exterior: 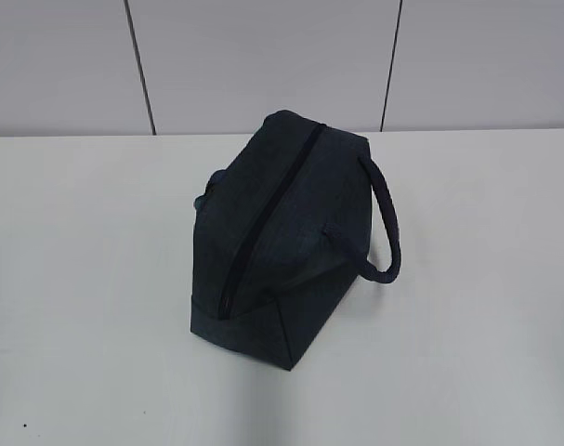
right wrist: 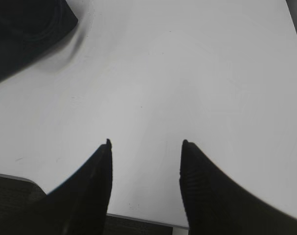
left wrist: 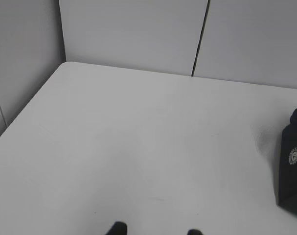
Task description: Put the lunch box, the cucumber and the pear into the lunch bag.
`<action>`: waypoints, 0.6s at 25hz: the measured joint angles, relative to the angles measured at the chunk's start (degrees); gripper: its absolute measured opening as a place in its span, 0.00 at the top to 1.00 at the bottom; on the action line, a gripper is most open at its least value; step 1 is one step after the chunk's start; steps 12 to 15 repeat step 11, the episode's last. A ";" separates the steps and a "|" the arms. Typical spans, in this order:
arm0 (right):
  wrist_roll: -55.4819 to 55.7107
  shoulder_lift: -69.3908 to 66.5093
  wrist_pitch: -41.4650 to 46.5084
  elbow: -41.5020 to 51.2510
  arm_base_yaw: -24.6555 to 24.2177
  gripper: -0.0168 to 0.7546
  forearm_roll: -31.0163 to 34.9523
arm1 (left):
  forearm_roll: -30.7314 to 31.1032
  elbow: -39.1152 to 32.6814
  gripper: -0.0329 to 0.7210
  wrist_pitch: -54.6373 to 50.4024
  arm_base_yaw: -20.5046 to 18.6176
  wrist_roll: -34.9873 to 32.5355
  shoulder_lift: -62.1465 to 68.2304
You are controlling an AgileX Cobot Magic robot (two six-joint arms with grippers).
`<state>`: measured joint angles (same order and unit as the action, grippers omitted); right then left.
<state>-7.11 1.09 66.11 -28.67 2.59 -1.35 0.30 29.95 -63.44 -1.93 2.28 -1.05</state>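
The right gripper fills the foreground of its wrist view, jaws spread with only bare table between them, and a corner of the bag lies ahead and left of the jaws. Only the exterior view shows the bag whole, zip closed along its top, one handle looped out to the side, neither arm in frame. The left gripper shows just two separated fingertips at the frame's bottom edge, holding nothing, the bag's end cut off ahead and right; lunch box, cucumber and pear appear in no view.
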 joint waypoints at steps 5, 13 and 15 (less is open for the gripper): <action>0.00 0.00 0.00 0.00 0.00 0.51 0.00 | 0.00 0.00 0.64 0.00 0.00 0.00 0.00; 0.00 0.00 0.00 0.00 0.00 0.51 0.00 | 0.00 0.00 0.64 0.00 0.00 0.00 0.00; 0.00 0.00 0.00 0.00 0.00 0.51 0.00 | 0.00 0.00 0.64 0.00 0.00 0.00 0.00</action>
